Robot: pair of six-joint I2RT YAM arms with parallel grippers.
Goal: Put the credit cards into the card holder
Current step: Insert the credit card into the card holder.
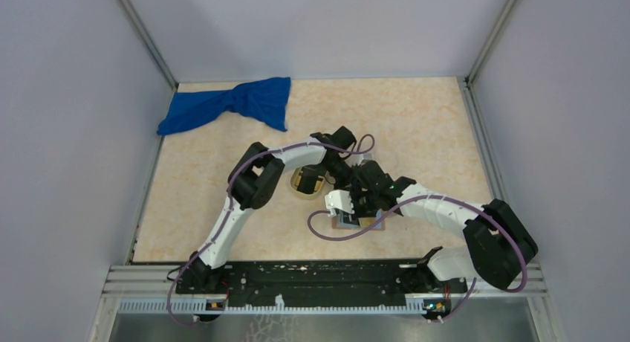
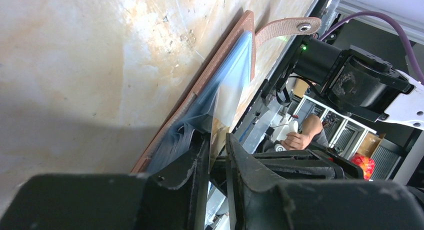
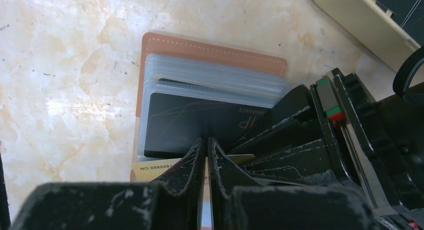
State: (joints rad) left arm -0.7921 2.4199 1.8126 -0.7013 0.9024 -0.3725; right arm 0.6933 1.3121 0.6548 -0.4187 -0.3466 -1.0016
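At card holder (image 3: 210, 52), black card (image 3: 190, 122) half-hidden; right gripper (image 3: 206, 142) pressed together, left gripper (image 2: 217, 137) unclear.

black card (image 3: 200, 122) atop open card holder (image 3: 200, 47), fingers (image 3: 185, 167) pinched together

White-black arms (image 1: 223, 230), purple cables (image 1: 334, 239)

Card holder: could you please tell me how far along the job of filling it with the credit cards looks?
Done: the black card sits among the clear sleeves of the open card holder. In hand: both grippers are at its edge, the right gripper shut, the left gripper straddling a pale sheet. Remaining: a tan card pokes out under the black one, seemingly not yet seated.
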